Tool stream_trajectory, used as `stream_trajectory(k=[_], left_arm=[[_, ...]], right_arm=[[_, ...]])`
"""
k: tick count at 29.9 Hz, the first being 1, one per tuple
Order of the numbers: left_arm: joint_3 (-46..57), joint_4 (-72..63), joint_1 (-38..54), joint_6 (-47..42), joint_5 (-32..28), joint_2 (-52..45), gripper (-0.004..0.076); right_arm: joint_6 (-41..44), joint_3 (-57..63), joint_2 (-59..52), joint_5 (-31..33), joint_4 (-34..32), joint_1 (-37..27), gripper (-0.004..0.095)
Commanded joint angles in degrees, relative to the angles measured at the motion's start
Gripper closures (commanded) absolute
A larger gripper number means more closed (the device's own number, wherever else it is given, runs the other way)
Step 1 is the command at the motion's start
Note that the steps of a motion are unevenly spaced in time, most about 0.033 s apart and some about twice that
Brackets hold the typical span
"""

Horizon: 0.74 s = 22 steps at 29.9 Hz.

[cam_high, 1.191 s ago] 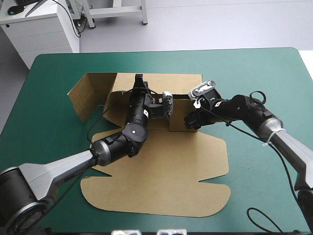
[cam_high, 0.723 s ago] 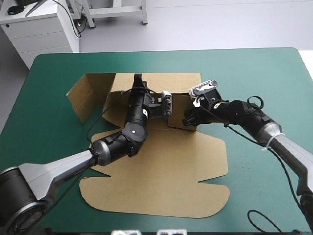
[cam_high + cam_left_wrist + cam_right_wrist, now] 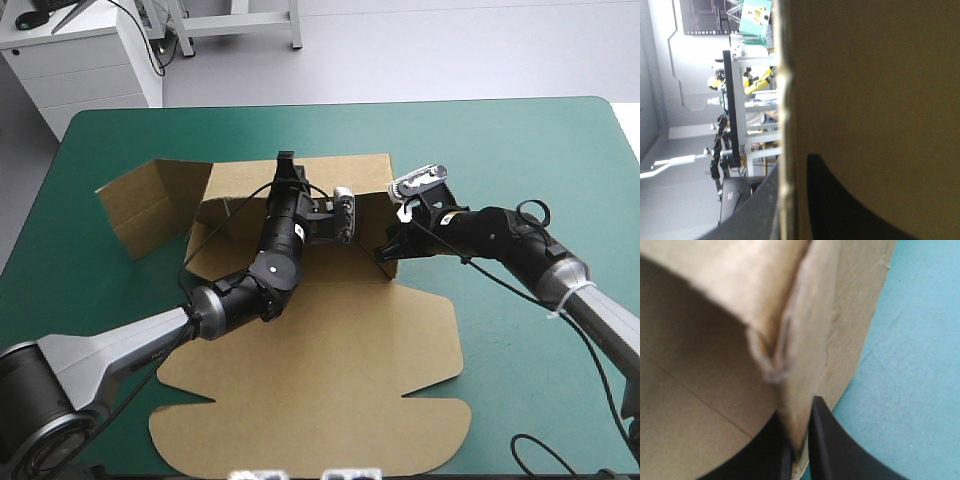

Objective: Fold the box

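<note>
While the left hand [image 3: 792,167] lets go of the box [image 3: 320,370], the right hand [image 3: 799,415] pinches its raised corner.

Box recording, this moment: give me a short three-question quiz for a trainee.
1. True or false: the right gripper is shut on a raised wall of the brown cut-board box.
2. The box's wide lid panel is: A) flat on the teal-green table cover, B) standing upright, C) rolled up.
3. Fill in: the left gripper is opening around the top edge of the box's ___ wall.
Key: 1 true; 2 A; 3 far.
</note>
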Motion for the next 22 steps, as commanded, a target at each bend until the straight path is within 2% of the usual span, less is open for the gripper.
stream_trajectory(k=[1,5,7,13,22], left_arm=[[-1.38,7.21,-0.51,-0.31,-1.53,-2.40,0.0492],[-1.38,7.21,-0.51,-0.31,-1.40,-2.40,0.0302],[-1.38,7.21,-0.51,-0.31,-1.40,-2.40,0.0255],[-1.38,7.21,-1.20,-0.31,-0.62,-2.73,0.0248],[-1.99,7.31,-8.87,0.05,11.55,-2.73,0.0248]], right_arm=[[-1.12,-2.20,-2.40,-2.44,2.55,0.15,0.0926],[-1.12,-2.20,-2.40,-2.83,2.65,0.05,0.0926],[-1.12,-2.20,-2.40,-3.50,2.65,0.05,0.0925],[-1.12,-2.20,-2.40,-8.73,2.31,0.05,0.0926],[-0.60,-2.33,1.47,-16.82,1.83,0.05,0.0925]])
